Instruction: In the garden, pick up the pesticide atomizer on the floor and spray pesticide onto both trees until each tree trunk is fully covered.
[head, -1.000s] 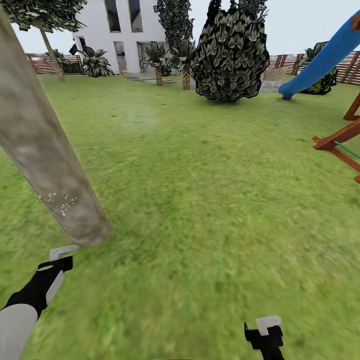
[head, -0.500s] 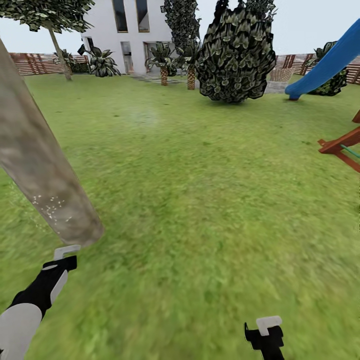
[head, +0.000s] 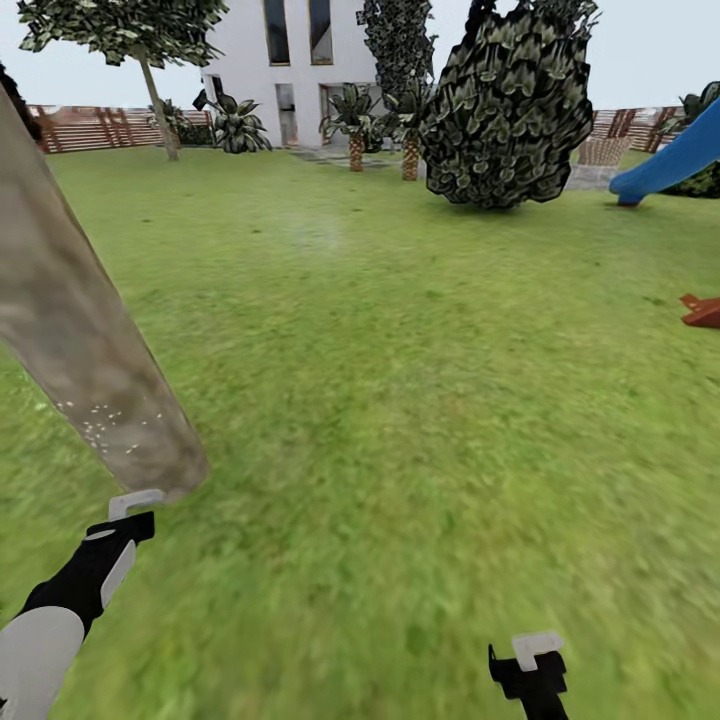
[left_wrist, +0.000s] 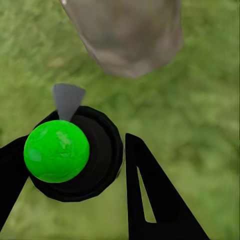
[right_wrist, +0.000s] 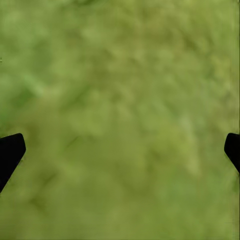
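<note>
The pesticide atomizer (left_wrist: 70, 152) sits between the left gripper's (left_wrist: 75, 170) jaws in the left wrist view, at the lower left of the frame: a round black body capped with a glossy bright green ball, and a small grey nozzle pointing toward the tree trunk (left_wrist: 125, 35) at the top of the frame. It looks small, rigid and light, a hard plastic thing by my reading; the smooth ball would likely slip, so the black round body below it seems the right place to clamp, with the nozzle left free. One black finger presses at its left side and the other stands just beside its right edge, so the jaws are closed about it.

In the head view, the left gripper (head: 128, 510) shows at the lower left, its pale tip close to the foot of the thick mottled grey-brown tree trunk (head: 90, 370) leaning up the left edge. A scatter of white pesticide specks (head: 100, 425) marks the trunk low down; higher bark looks bare. The right gripper (head: 535, 655) hangs at the bottom right over the grass lawn (head: 400, 380).

In the right wrist view, the right gripper's fingertips (right_wrist: 10, 152) sit at the far left and right edges, jaws wide apart and holding nothing, above blurred grass.
</note>
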